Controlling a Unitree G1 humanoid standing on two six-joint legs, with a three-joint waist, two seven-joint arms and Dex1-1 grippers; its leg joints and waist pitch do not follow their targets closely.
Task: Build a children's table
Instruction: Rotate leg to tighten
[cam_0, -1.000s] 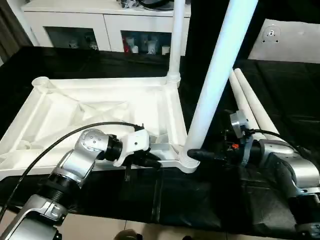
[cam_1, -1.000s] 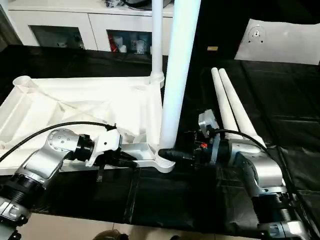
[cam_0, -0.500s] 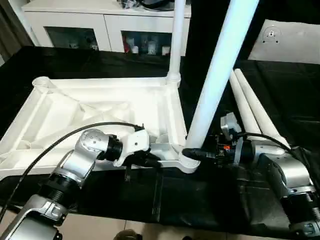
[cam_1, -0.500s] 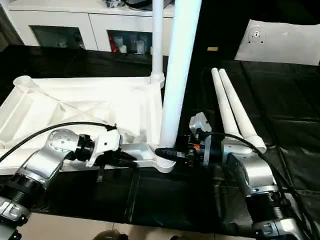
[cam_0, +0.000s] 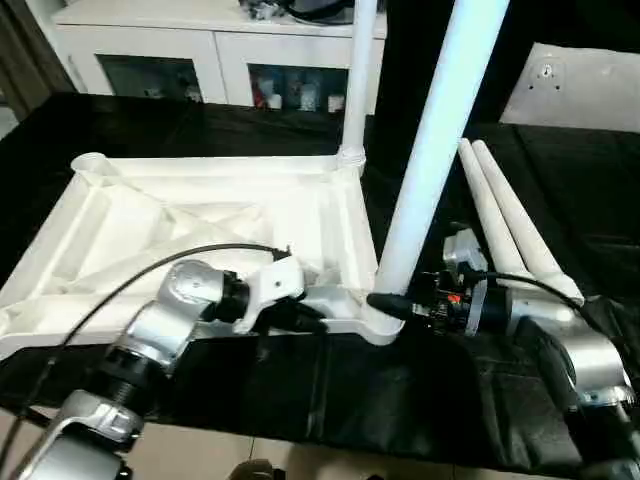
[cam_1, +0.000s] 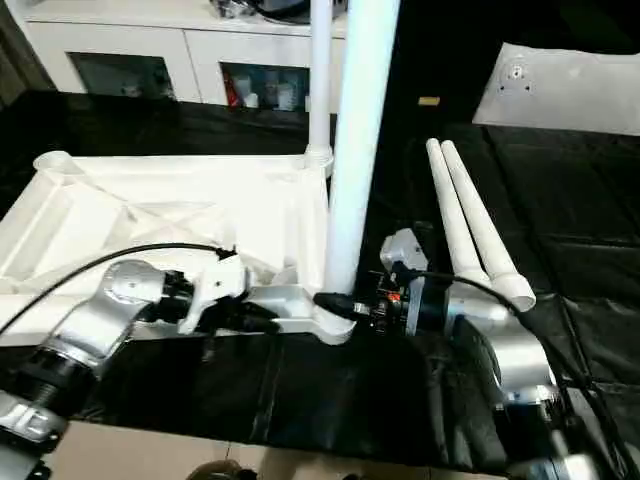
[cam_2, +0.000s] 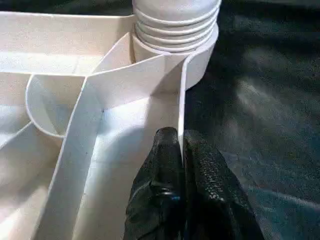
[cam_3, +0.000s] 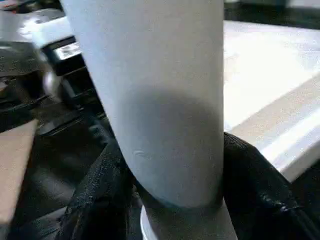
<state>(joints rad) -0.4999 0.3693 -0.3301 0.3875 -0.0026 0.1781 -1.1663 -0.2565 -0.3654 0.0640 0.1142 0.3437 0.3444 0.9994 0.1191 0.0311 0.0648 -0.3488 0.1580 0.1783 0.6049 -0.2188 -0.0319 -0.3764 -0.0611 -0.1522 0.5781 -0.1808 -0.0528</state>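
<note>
1. Two long white tapered tubular legs stand upright in corner sockets of the white plastic square tabletop (cam_0: 200, 225), which lies ribbed underside up on the black-covered table (cam_0: 560, 190): a far leg (cam_0: 356, 80) and a near leg (cam_0: 430, 160). Two spare legs (cam_0: 505, 225) lie side by side on the cloth, just right of the tabletop.
2. Left gripper (cam_2: 181, 150): fingers pressed together, pinching the thin near rim wall of the tabletop beside the near socket (cam_2: 175, 37).
3. Right gripper (cam_0: 385, 303): black fingers (cam_3: 260, 185) on either side of the near leg's base, closed around it just above the socket.
4. Step in hand, as judged: seating the second leg while the left arm steadies the tabletop.
5. Next move likely calls for twisting or pressing the leg fully home, then letting go and fetching a spare leg for an empty socket (cam_0: 88, 163).
6. Room: white glass-door cabinet (cam_0: 200, 60) behind the table; white board (cam_0: 580, 85) at far right.
</note>
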